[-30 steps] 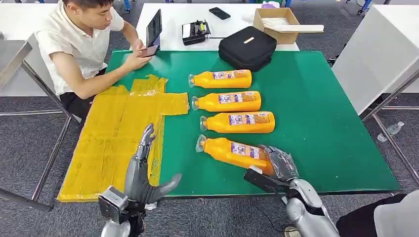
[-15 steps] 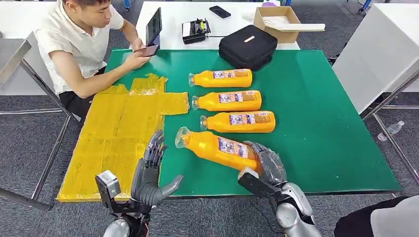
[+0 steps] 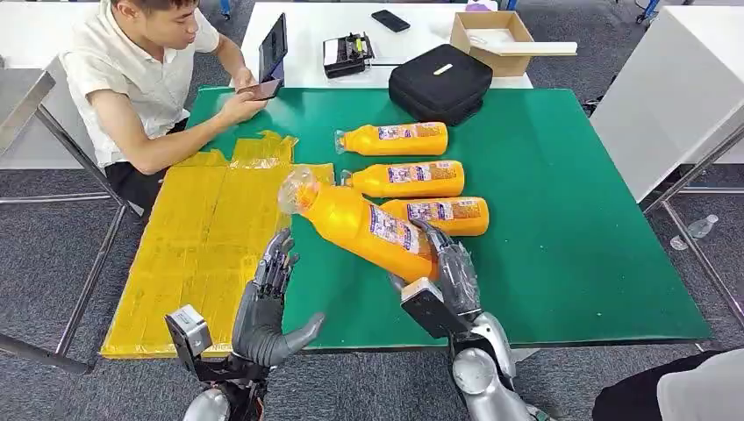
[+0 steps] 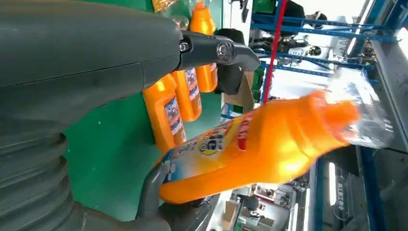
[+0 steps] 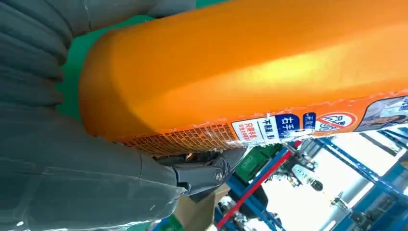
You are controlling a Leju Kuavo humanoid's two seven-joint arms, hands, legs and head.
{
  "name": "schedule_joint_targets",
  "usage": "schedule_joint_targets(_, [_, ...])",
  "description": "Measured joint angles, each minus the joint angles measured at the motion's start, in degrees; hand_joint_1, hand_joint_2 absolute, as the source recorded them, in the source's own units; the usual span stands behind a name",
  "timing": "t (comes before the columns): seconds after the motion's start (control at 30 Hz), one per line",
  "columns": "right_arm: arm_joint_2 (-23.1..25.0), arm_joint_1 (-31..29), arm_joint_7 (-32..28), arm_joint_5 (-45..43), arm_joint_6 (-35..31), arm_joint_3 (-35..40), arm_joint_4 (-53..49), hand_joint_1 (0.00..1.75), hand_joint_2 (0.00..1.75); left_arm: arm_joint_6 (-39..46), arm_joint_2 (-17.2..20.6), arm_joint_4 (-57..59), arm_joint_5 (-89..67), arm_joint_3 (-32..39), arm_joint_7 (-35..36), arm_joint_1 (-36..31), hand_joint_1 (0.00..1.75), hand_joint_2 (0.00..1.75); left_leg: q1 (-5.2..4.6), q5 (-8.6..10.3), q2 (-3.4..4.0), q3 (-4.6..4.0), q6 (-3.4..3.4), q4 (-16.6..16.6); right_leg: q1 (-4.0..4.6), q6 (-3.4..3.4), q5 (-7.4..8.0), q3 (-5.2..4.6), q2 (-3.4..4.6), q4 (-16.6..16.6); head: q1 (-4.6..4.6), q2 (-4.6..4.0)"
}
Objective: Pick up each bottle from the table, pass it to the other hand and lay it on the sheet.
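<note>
On your far left lay the yellow sheet (image 3: 206, 241), flat on the green table (image 3: 570, 228). Your left hand (image 3: 268, 303) stood upright at the table's near edge beside the sheet, fingers apart, holding nothing. Next came the raised bottle (image 3: 360, 224), clear of the table and tilted, its capped end pointing toward the sheet. Your right hand (image 3: 443, 281) gripped its base. Behind it, three more bottles (image 3: 408, 178) lay on their sides in a row on the table.

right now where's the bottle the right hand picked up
In the head view the lifted orange bottle is held by the right hand, tilted above the green table, cap toward the yellow sheet.
</note>
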Motion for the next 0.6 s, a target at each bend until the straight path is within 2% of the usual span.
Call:
schedule_joint_targets(0.2, [1.8,-0.7,-2.2,0.3,1.8,1.7,0.9,1.75,1.75,-3.5,0.0,0.6,7.1,-0.3,2.3,-0.3,0.00,1.75,0.01,0.00,0.04,0.00,0.00,0.0,0.00,0.00,0.00,-0.01,0.00,0.0,0.00,0.00])
schedule_joint_targets(0.6, [2.8,-2.9,-3.3,2.0,0.9,9.6,6.5,1.75,1.75,-4.2,0.0,1.5,12.9,-1.1,2.3,-1.3,0.00,1.75,0.00,0.00,0.01,-0.04,0.00,0.0,0.00,0.00,0.00,-0.06,0.00,0.0,0.00,0.00])
